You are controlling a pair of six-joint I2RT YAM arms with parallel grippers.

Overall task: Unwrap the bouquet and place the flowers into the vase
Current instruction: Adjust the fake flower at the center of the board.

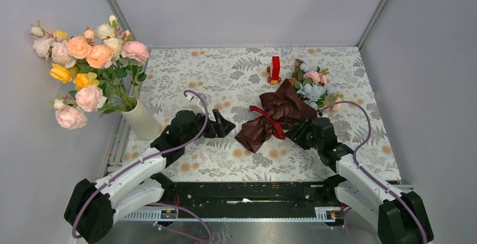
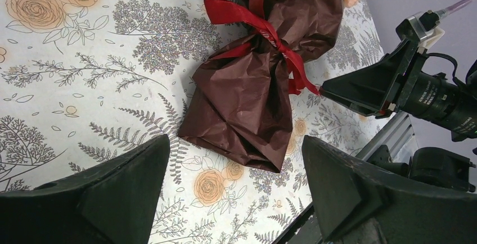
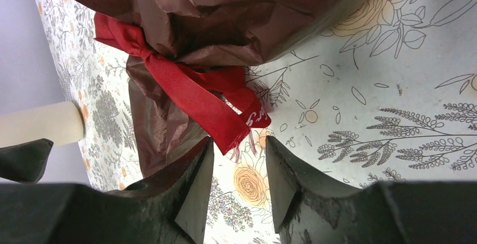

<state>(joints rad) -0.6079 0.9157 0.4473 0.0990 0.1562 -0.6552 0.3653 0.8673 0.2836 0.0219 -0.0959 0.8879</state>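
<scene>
Floral tabletop [image 1: 214,165], untying step: my right pincer [image 3: 238,141] sits half-open at the bouquet [image 1: 275,114] ribbon [image 3: 191,95] tail, gripping nothing; next, pinch and pull.

Lighting: bright, flat, diffuse from above, no glare on the table [image 1: 225,75]. Top view is sharp edge to edge, with only a thin soft shadow hugging the bouquet [image 1: 274,117]. Left wrist view: bouquet crisp, soft shadow on its near side; black fingers [image 2: 107,199] below it slightly soft, detail crushed. Right wrist view: ribbon [image 3: 191,95] sharp, paper above it slightly soft and dark.
</scene>
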